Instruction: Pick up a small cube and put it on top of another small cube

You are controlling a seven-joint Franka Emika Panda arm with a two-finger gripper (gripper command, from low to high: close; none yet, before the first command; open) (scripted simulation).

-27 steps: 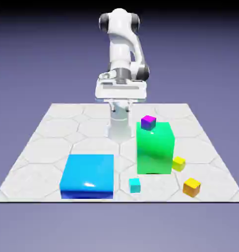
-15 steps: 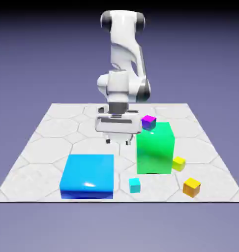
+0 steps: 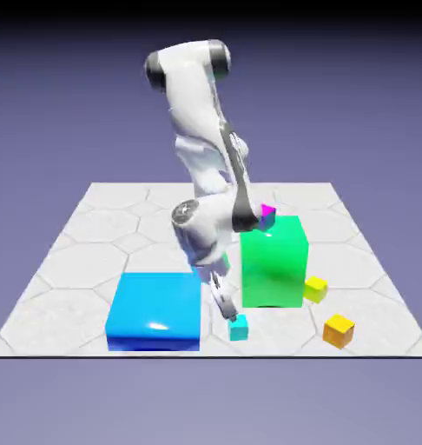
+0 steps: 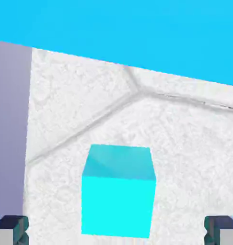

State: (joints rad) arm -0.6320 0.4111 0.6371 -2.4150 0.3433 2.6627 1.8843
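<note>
The spread gripper (image 4: 116,230) has been brought down beside the cyan cube (image 3: 239,328), so a grasp can be tried next

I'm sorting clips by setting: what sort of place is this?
Apparently a simulated robot test scene: a white arm, plain glossy blocks and a tiled tabletop before a blank blue-violet backdrop.

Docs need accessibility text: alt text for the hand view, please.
A small cyan cube sits on the pale tabletop, between the open gripper's fingertips, with clear gaps both sides. A large blue block fills the top edge.
</note>
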